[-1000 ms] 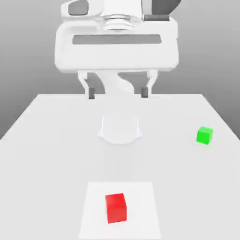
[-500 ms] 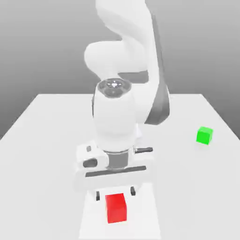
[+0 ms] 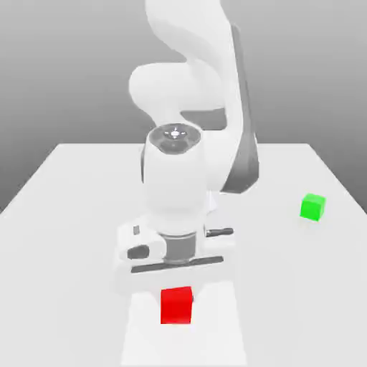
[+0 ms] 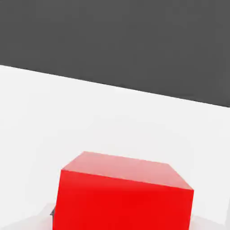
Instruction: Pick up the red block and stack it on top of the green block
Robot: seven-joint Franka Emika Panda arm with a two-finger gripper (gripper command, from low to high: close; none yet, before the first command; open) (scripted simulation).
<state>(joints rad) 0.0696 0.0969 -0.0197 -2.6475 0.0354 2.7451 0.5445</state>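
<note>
1. Grey backdrop behind a pale, smooth table (image 3: 279,287); in the exterior view, your white robot hand (image 3: 176,298) is clamped on the plain bright red cube (image 3: 176,307), over a brighter rectangular patch (image 3: 183,348). Well apart, toward that view's right, you have the plain bright green cube (image 3: 312,207).
2. Hand view: you see the red cube up close.

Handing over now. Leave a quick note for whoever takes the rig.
Gripper: closed on the red block, over the white patch.
Green block: on the table, toward the exterior view's right, nothing on it.
Done: red block gripped.
Left: carry it to the green block, set it on top, release. Whether it is clear of the surface, I can't tell.
</note>
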